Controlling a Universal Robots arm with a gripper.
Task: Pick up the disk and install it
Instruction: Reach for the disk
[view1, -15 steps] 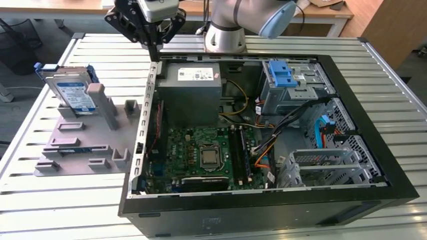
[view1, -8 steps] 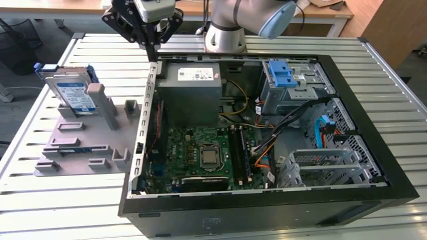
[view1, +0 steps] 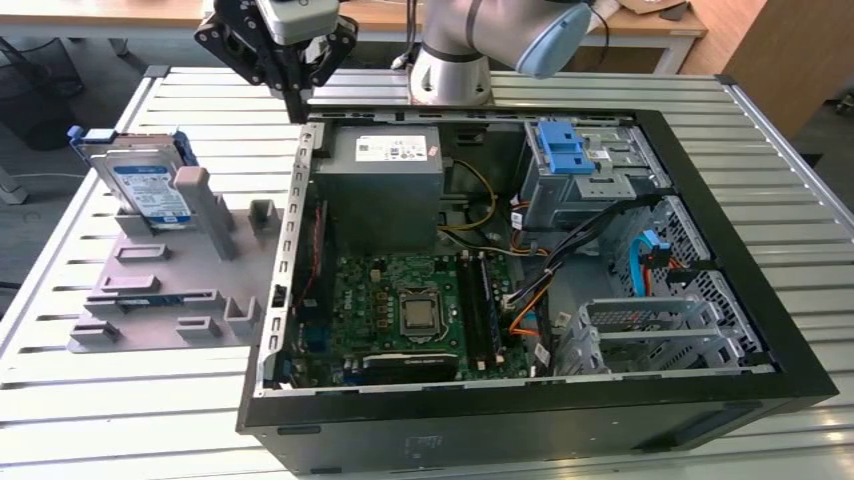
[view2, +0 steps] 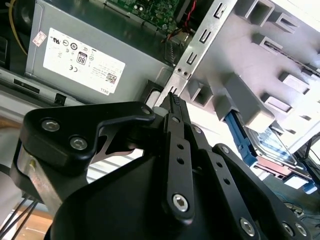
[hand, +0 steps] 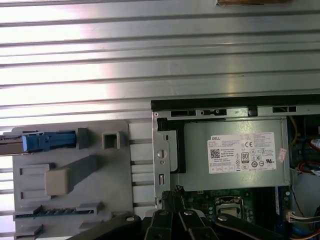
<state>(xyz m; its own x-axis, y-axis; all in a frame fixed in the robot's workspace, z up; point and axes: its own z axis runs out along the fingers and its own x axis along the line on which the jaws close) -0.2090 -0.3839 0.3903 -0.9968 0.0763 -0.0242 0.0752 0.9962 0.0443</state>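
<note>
Slatted metal tabletop (view1: 561, 85) carries an open computer case (view1: 534, 425) at the exterior view's right, with a grey power supply (view1: 387, 175) bearing a white sticker in one corner, and a grey plastic fixture (view1: 160, 310) just beside the case at the exterior view's left. The disk (view1: 150, 190) stands upright on edge in a slot of that fixture, label facing outward, blue rails along its edges, not yet picked up. Hand (view1: 294, 95) hangs above the case corner next to the power supply, fingers closed together on nothing, apart from the disk
</note>
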